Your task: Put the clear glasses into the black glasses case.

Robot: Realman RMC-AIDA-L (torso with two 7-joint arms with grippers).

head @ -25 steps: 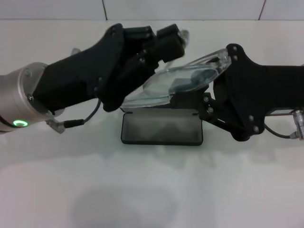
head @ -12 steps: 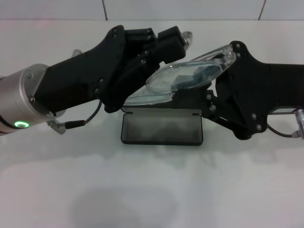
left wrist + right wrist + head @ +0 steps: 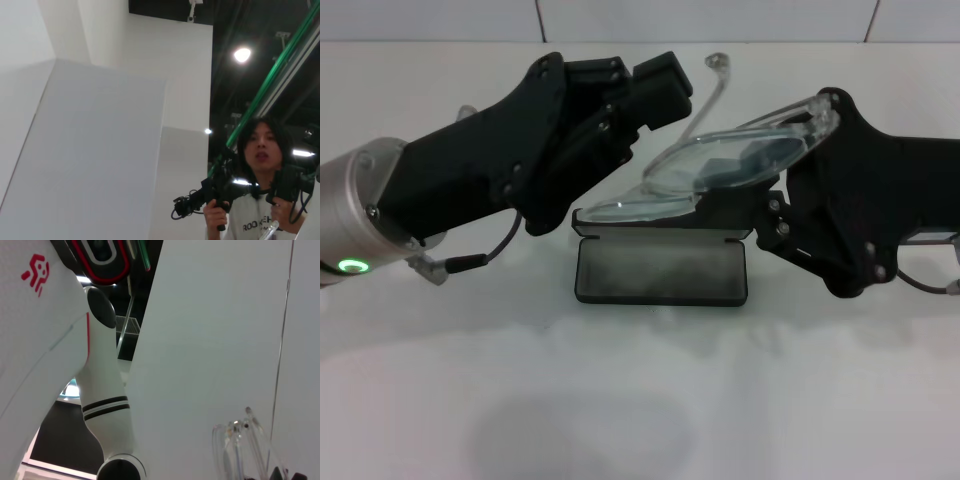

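I see the right tool (image 3: 790, 165) closed on one end of the clear glasses (image 3: 720, 170), held tilted above the open black glasses case (image 3: 660, 272) on the white surface (image 3: 640, 400). The left tool (image 3: 665, 85) sits beside their other end; I cannot tell its state.

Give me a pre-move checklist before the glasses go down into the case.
1. Case open, tray facing up: ok.
2. Tray free of other things: ok.
3. Glasses above the case: ok, tilted, lens over the hinge side.
4. Glasses arms folded: not ok, one arm sticks up.
5. Right gripper at the glasses' right end: ok; closed on them.
6. Left gripper at their left end: ok; contact cannot tell.
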